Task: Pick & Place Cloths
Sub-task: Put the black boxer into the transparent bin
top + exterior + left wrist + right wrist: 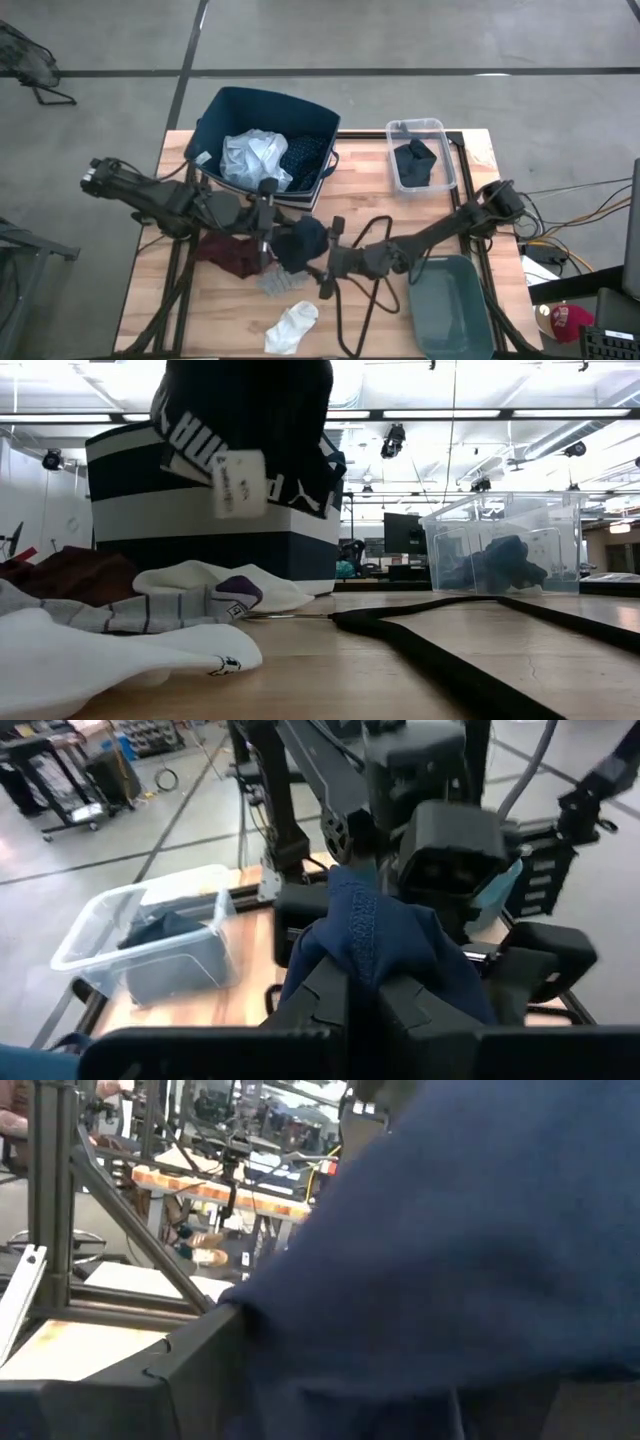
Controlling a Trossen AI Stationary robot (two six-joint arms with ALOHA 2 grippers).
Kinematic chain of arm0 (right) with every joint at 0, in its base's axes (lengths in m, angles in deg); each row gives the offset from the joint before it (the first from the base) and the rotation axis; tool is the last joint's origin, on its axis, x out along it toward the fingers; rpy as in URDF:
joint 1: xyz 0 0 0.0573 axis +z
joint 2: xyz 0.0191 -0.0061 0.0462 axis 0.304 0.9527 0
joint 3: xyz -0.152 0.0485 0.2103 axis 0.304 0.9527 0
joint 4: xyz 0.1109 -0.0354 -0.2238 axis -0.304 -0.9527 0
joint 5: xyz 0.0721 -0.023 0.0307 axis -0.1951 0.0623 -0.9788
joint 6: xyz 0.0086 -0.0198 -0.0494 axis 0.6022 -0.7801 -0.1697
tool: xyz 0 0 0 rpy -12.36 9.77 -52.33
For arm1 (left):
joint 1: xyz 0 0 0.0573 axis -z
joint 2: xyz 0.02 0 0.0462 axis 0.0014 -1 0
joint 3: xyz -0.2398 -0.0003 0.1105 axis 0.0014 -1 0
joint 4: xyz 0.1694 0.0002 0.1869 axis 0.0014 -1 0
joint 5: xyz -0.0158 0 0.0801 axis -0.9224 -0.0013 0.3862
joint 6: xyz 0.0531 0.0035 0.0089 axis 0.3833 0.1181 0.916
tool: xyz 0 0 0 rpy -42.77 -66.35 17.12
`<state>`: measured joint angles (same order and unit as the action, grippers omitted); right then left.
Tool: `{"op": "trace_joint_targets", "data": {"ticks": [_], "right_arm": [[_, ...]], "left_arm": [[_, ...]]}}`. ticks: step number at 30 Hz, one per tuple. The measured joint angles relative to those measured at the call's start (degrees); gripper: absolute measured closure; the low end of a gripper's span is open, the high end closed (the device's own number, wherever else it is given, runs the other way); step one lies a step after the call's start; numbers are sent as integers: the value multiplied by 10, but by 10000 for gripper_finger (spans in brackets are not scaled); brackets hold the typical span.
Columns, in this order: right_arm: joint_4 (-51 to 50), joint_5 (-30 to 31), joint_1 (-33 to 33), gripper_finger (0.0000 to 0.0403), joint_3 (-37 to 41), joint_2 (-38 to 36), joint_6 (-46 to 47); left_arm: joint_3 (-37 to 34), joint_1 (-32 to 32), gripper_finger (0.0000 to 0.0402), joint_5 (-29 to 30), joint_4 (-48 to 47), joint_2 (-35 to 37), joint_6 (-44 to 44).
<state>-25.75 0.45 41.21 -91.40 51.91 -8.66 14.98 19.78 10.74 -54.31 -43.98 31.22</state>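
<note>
- Claws meet mid-table: the left claw [266, 222] is clamped on a navy garment [301, 243], fabric bunched between its fingers [325, 995].
- Right claw [327, 268] is at the same garment; whether it grips, I cannot tell.
- Maroon piece [228, 254] and white sock [292, 325] lie on the table [430, 207].
- Pale shirt [253, 157] sits in the navy bin [217, 112].

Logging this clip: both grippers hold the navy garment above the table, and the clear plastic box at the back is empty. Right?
Not quite. The clear plastic box holds a dark cloth, as the high view shows. The left gripper holds the navy garment; whether the right gripper also grips it, I cannot tell.
</note>
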Motion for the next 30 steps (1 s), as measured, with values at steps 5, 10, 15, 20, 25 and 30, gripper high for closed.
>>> {"op": "trace_joint_targets", "data": {"ticks": [5,10,15,20,25,30], "right_arm": [[-35,6,-7,116,-36,21,-3],[-85,20,-13,204,-51,20,11],[-85,61,-12,352,-51,18,3],[-102,98,-8,388,-50,15,12],[-210,136,11,390,-58,-14,60],[-283,137,34,390,-59,-50,101]], "left_arm": [[0,0,378,-19,5,-18,-2],[0,0,377,-37,6,-18,-6],[0,1,360,-65,5,-15,-7],[0,5,310,-78,-21,-10,-3],[0,5,250,-79,-85,10,-37],[0,5,211,-77,-179,40,-77]]}}
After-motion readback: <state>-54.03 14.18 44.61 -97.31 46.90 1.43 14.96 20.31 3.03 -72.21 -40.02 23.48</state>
